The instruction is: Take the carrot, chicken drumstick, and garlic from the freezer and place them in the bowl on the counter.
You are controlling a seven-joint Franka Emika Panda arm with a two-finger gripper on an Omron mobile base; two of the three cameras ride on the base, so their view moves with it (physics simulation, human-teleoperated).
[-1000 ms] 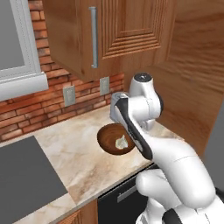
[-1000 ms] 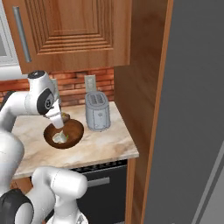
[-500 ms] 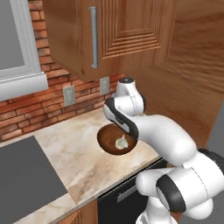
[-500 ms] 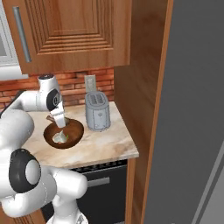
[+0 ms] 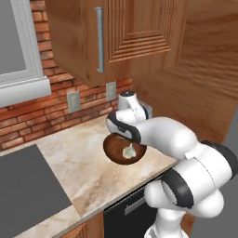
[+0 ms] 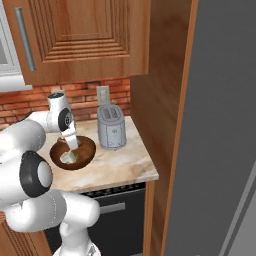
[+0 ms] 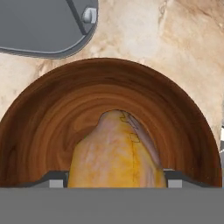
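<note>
Brick backsplash, wood cabinets, marble counter [image 5: 69, 162] — left base view first. Arm folds over from lower right, gripper [image 5: 131, 148] above the bowl [image 5: 111, 149], which sits near the counter's front edge. Pale garlic [image 5: 127, 151] lies in the bowl's bottom, below the fingers. Jaws hidden by the wrist here, can't tell their gap. Dark cooktop at lower left, two wall outlets on the brick. No writing to read.

Right base view: same bowl [image 6: 86, 149] w/ gripper [image 6: 73, 150] hovering above; toaster [image 6: 111, 127] just beside it on the right. Pale lump plus a speck of green at the bowl floor — garlic [image 6: 66, 158], and prob. the carrot top, though too small to be sure. Grey fridge front fills the right side, closed as far as seen. No labels legible.

Hand view: chicken drumstick [image 7: 116, 153] sits golden-brown btwn the fingertips, low over the bowl's [image 7: 48, 113] wood-grain floor. Jaws look clamped on it, but contact itself is cut off at the bottom edge. Toaster base at top left.

Judgement: garlic's in, carrot likely in, drumstick is the last item. Remaining: release it and back out. Nearly done.
</note>
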